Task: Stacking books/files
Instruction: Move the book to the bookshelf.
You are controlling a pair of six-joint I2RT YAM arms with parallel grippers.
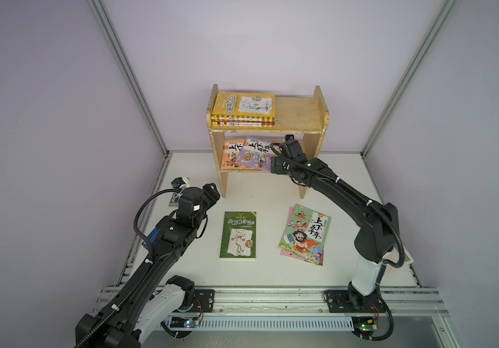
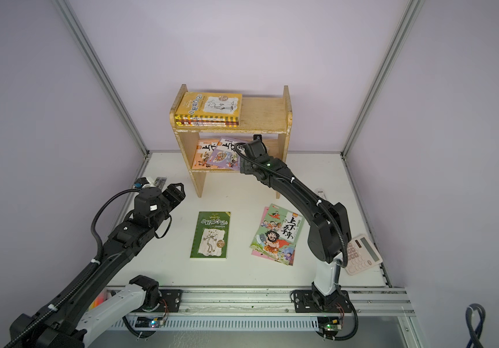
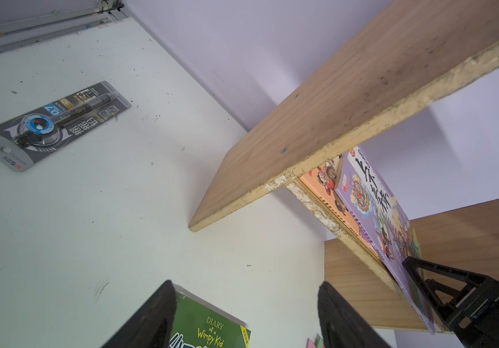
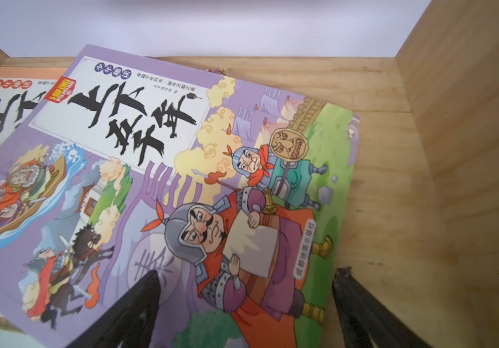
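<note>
Your right gripper (image 4: 247, 271) is open and empty. One finger is over the purple book (image 4: 151, 180) and the other over bare wood. That book lies askew, overlapping the orange book (image 1: 229, 154), on the lower board of the wooden shelf (image 1: 299, 113). Your left gripper (image 1: 212, 192) is also open and holds nothing, near the shelf's side panel. A yellow book (image 1: 243, 105) tops the upper stack. On the bench (image 1: 266, 192) lie the green Wimpy Kid book (image 1: 238, 235) and, apart from it, a green cartoon book (image 1: 305, 233) on a pink book (image 1: 288, 216).

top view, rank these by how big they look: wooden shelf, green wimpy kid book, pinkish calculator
1. wooden shelf
2. green Wimpy Kid book
3. pinkish calculator; the right arm hides part of it, so its gap to the book is unsure
</note>
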